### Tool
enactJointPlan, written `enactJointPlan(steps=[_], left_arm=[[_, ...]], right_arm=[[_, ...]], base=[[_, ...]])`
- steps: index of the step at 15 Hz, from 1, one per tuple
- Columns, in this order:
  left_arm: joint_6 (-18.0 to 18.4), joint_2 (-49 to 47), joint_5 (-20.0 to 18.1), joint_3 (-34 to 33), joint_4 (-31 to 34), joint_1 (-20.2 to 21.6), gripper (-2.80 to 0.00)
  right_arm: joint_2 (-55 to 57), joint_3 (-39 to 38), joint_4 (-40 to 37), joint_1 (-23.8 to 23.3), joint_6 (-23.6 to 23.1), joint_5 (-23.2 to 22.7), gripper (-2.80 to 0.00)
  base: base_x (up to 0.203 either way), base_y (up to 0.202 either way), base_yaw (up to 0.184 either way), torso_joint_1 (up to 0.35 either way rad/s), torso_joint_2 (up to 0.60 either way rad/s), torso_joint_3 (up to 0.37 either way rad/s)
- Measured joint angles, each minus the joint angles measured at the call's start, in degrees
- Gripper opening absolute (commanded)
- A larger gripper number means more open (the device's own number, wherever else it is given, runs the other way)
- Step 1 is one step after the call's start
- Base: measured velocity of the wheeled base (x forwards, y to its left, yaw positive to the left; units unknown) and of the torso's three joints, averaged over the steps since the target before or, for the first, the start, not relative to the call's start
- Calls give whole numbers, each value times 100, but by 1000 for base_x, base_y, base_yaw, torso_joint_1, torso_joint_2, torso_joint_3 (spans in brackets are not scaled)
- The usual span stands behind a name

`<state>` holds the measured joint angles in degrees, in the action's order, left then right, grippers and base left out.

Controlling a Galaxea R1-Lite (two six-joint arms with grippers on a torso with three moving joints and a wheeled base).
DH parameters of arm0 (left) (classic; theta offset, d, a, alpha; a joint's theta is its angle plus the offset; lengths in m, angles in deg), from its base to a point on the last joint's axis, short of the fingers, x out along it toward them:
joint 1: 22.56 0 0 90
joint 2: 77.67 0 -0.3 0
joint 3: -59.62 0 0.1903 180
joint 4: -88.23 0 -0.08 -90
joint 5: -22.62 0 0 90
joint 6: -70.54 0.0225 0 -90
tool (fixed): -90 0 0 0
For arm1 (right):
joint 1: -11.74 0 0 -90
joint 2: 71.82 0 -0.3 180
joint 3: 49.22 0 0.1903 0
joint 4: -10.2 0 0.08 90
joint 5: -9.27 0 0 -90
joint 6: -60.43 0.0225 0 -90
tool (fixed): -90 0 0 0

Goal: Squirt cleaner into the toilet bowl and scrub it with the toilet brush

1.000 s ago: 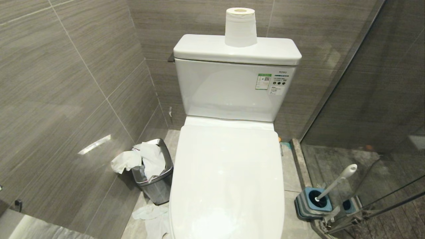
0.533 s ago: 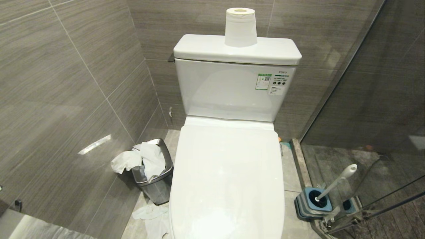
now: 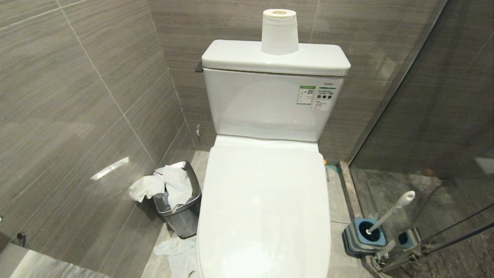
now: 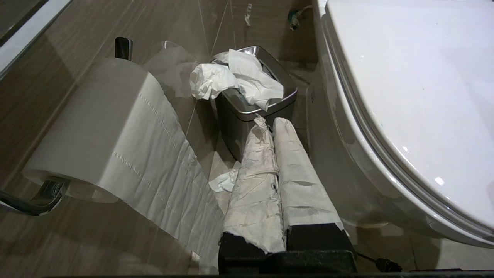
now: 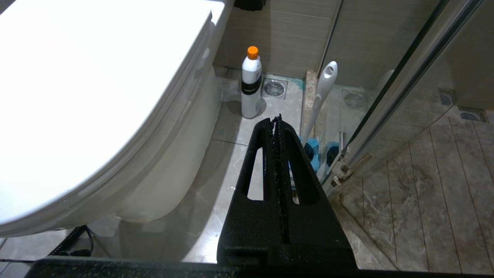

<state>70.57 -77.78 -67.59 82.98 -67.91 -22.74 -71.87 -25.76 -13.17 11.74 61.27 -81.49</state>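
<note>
1. You face a white toilet [image 3: 266, 200] with its lid [image 3: 266, 208] shut, so the toilet bowl under it is hidden from you.
2. A roll of toilet paper [image 3: 279, 31] stands upright on the cistern cover [image 3: 239, 58].
3. Your toilet brush [image 3: 390, 212] leans in its square grey-and-blue holder [image 3: 353, 239] on the floor to the toilet's right, beside the glass shower partition [image 3: 436, 116].
4. A white bottle with an orange cap [image 5: 251, 87] stands upright on the floor between the toilet and the brush, near a floor drain [image 5: 274, 88].
5. A small steel bin [image 3: 181, 216] stuffed with crumpled tissue [image 3: 170, 187] sits left of the toilet.
6. Your left gripper [image 4: 270, 123], its fingers wrapped in paper, is pressed closed and empty, low beside the bin.
7. Your right gripper [image 5: 276, 121] is also pinched together, holding nothing, pointing at the brush.
</note>
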Motion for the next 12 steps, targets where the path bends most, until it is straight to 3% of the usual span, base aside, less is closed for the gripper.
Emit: enactJointPlan(steps=[12], left_arm=[[-2,0,-1,0,2,0,-280]], right_arm=[[0,0,0,0,-2,1,-280]], base=[[0,0,0,0,0,0]])
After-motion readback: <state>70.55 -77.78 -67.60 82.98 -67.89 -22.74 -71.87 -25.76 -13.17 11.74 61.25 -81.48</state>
